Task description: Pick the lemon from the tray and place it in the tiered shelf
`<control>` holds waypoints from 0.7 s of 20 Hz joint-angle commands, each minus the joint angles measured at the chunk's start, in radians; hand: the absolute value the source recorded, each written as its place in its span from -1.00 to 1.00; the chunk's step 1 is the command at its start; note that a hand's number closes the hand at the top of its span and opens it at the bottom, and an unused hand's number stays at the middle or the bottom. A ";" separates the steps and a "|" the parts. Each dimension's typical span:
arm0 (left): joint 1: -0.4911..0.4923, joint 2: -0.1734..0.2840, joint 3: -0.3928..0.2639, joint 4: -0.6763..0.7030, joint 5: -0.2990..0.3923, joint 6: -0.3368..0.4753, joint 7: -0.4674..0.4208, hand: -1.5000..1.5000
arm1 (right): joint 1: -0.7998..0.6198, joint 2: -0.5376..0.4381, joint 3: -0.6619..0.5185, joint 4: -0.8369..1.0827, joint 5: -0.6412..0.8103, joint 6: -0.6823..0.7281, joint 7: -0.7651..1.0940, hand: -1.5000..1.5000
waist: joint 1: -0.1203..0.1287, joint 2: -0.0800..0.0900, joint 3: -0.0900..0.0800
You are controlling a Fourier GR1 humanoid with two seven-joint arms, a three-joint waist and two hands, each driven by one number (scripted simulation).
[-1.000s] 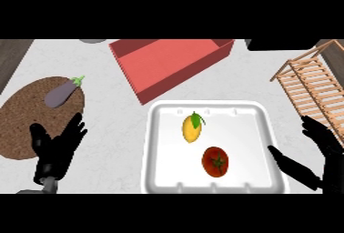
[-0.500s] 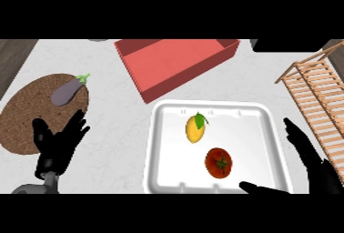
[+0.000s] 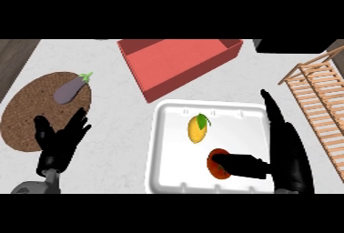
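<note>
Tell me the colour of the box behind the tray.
The box is red, with a paler red floor; the head view shows it.

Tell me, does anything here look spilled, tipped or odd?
Nothing is spilled or tipped. One oddity: the right robot hand has its thumb over the tomato, not the lemon.

A white tray (image 3: 168, 150) is located on the counter, containing a lemon (image 3: 197, 128) and a tomato (image 3: 217, 164). The right hand (image 3: 285, 145) is positioned open over the tray's right edge, thumb across the tomato. The left hand (image 3: 59, 141) is held open beside a round brown mat (image 3: 33, 113) bearing an eggplant (image 3: 71, 88). A red bin (image 3: 176, 63) and a wooden tiered shelf (image 3: 321, 100) are also shown.
</note>
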 commanded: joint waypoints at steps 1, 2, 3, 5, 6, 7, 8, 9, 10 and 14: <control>-0.015 -0.030 -0.004 0.030 -0.009 0.010 -0.009 0.00 | -0.144 0.088 0.003 0.135 0.103 0.070 0.225 -1.00 | -0.002 0.003 -0.001; -0.031 -0.043 -0.008 0.040 -0.015 0.028 0.010 0.00 | -0.158 0.115 0.016 0.173 0.133 0.069 0.228 -1.00 | -0.004 0.003 -0.001; -0.009 0.000 0.016 0.060 0.008 -0.043 -0.029 0.00 | -0.175 0.138 0.004 0.190 0.121 0.098 0.254 -1.00 | -0.002 0.003 -0.002; 0.018 0.019 0.025 0.012 0.008 -0.039 -0.009 0.00 | -0.174 0.170 -0.014 0.212 0.122 0.121 0.271 -1.00 | -0.003 -0.001 -0.001; 0.032 -0.024 -0.011 0.013 -0.029 -0.006 -0.041 0.00 | -0.227 0.202 -0.024 0.235 0.116 0.147 0.288 -1.00 | -0.002 0.000 -0.001; -0.036 -0.002 0.016 0.013 -0.007 0.001 0.030 0.00 | -0.240 0.208 -0.006 0.337 0.121 0.091 0.265 -1.00 | 0.003 0.004 0.000; -0.021 -0.013 0.019 0.059 -0.013 -0.009 -0.012 0.00 | -0.239 0.209 0.020 0.312 0.129 0.113 0.302 -1.00 | -0.005 0.002 -0.001; -0.001 -0.036 -0.009 0.033 -0.025 -0.001 -0.013 0.00 | -0.235 0.209 -0.008 0.339 0.105 0.142 0.269 -1.00 | -0.005 0.001 0.000; -0.004 -0.020 0.017 0.049 -0.008 -0.023 -0.026 0.00 | -0.265 0.210 -0.004 0.366 0.104 0.139 0.283 -1.00 | -0.004 0.002 0.000; -0.012 -0.035 0.009 0.045 -0.017 -0.009 0.002 0.00 | -0.274 0.211 0.045 0.422 0.104 0.129 0.317 -1.00 | -0.006 0.000 0.000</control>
